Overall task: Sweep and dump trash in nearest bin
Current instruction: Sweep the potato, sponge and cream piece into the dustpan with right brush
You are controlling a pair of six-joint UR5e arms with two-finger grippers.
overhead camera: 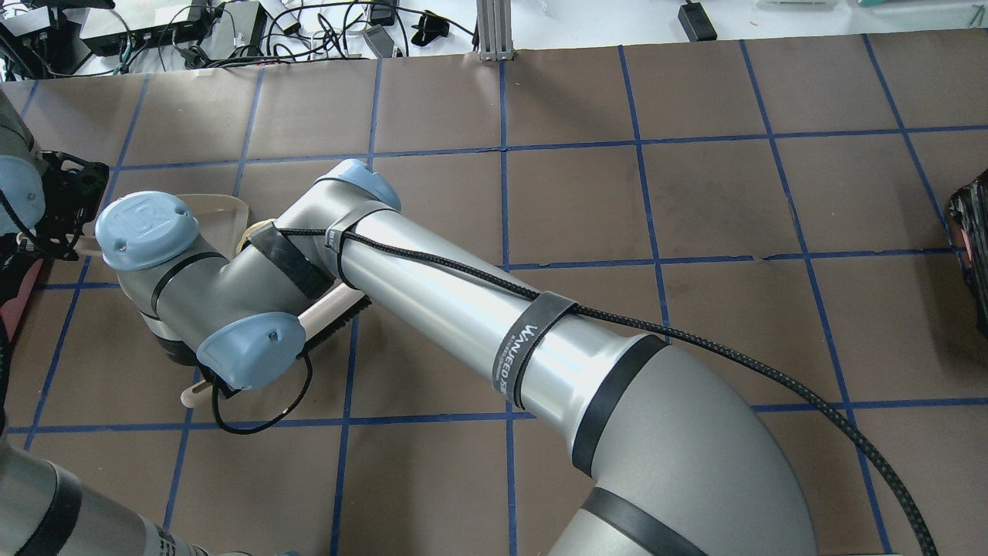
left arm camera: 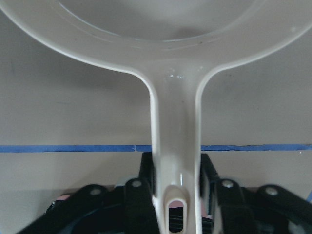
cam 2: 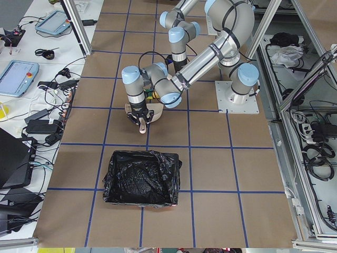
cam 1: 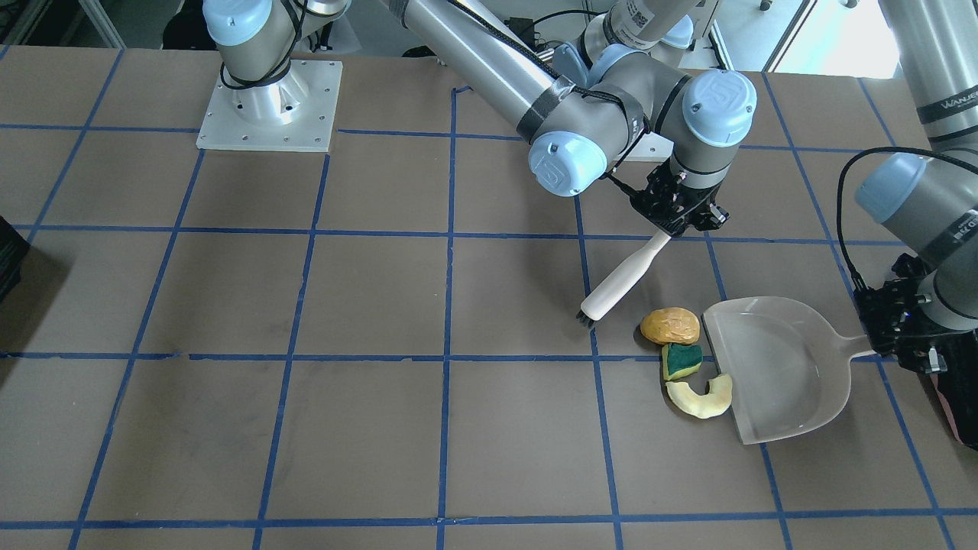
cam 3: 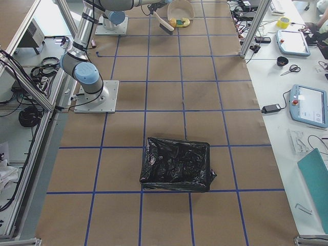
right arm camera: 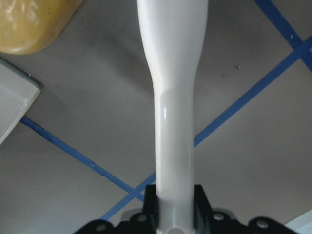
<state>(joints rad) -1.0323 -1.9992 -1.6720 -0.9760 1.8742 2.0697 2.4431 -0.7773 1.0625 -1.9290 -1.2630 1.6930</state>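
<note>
Three trash pieces lie at the dustpan lip; bin near its handle end. Right gripper clamps the brush, left gripper the dustpan handle; set bristles beyond the pieces, stroke toward the dustpan.

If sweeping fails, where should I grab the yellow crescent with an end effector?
I'd pinch the crescent across the middle of its arc, from straight above: it lies flat, the band is narrow there, and the dustpan lip crowds one tip.

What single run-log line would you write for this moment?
stage: pre-sweep | left fingers: shut on dustpan | right fingers: shut on brush | trash: three pieces at dustpan lip
</note>
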